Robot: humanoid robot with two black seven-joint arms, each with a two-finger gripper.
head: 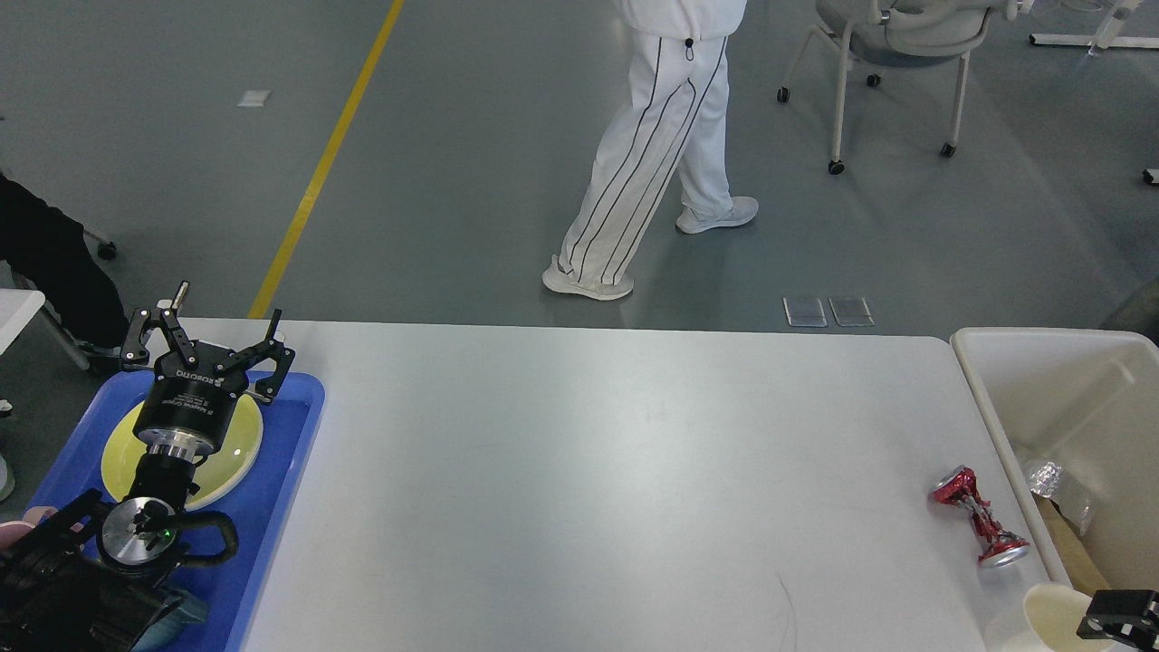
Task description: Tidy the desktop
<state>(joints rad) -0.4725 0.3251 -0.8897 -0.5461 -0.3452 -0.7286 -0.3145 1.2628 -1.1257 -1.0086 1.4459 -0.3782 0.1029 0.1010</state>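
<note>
My left gripper (206, 333) spread wide, empty, above the blue tray's (288, 453) far edge, desktop (598, 480) right of tray, crushed red can (980, 516) on it, right gripper (1118, 616) state unclear.

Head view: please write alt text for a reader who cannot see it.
A white desktop holds a crushed red can near its right edge, beside a cream bin. At left, the open left claw hovers over a yellow plate on a blue tray.

One counter (579, 471), one blue tray (281, 471) holding one yellow plate (237, 444), one crushed red can (980, 516), one cream bin (1041, 398), one paper cup (1050, 616), one chair (896, 36).
</note>
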